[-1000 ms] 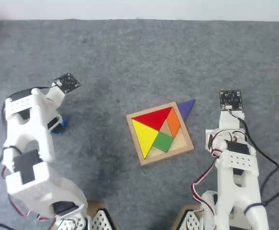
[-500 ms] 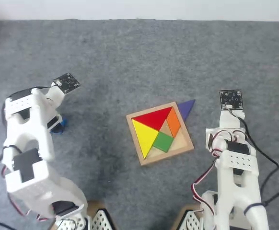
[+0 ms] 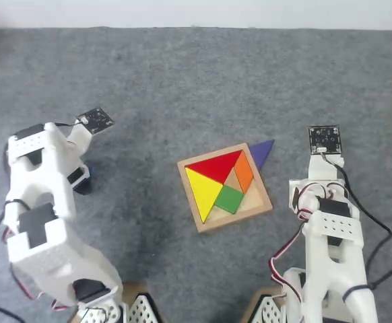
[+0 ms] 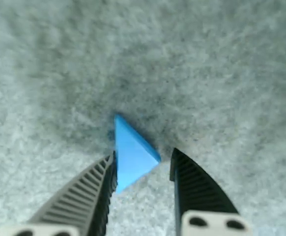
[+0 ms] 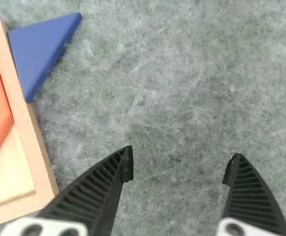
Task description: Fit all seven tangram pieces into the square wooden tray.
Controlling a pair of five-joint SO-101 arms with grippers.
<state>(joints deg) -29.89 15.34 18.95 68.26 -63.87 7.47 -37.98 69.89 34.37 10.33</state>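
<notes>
left pincer [image 4: 144,157]: fingers apart, straddling small light-blue triangular piece [image 4: 132,150] on grey felt table [image 4: 207,59] | right pincer [image 5: 182,155]: fingers apart, near square wooden tray [image 5: 20,123] and dark-blue triangular piece [image 5: 37,44]

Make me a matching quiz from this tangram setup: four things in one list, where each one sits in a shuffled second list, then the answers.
1. red triangle
2. purple triangle
3. light blue triangle
4. right claw

A. inside the left claw
B. open over bare carpet
C. inside the wooden tray
D. on the carpet beside the tray

Pairs: 1-C, 2-D, 3-A, 4-B
</notes>
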